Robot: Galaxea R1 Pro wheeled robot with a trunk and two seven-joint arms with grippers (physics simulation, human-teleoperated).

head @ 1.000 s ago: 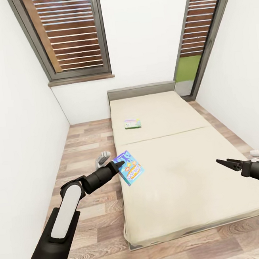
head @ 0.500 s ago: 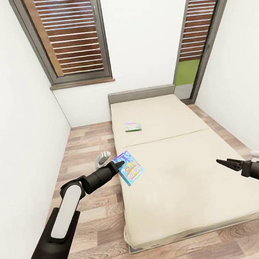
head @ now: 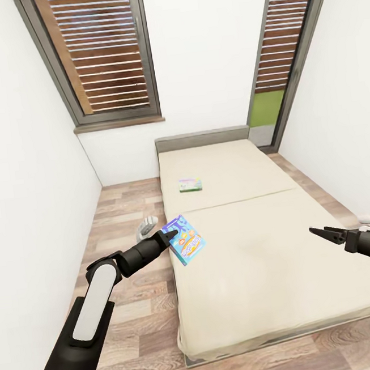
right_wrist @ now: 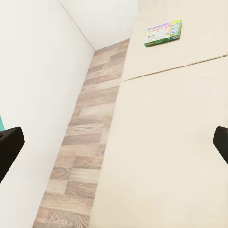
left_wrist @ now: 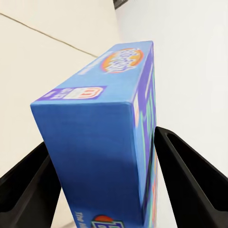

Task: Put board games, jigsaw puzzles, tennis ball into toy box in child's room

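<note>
The left gripper pinches the flat blue printed board game box above the beige mattress bed's nine-o'clock edge. The right gripper hangs spread and empty. The small green-bordered game box lies toward twelve o'clock on the bed, so I judge most of the task remains.

The bed is plain cream with a grey headboard. On it near the headboard lies a green game box with pale print. Over the bed's left edge, a bright blue game box bears an orange-and-white logo. The floor is brown-grey wood planks beside the bed.
</note>
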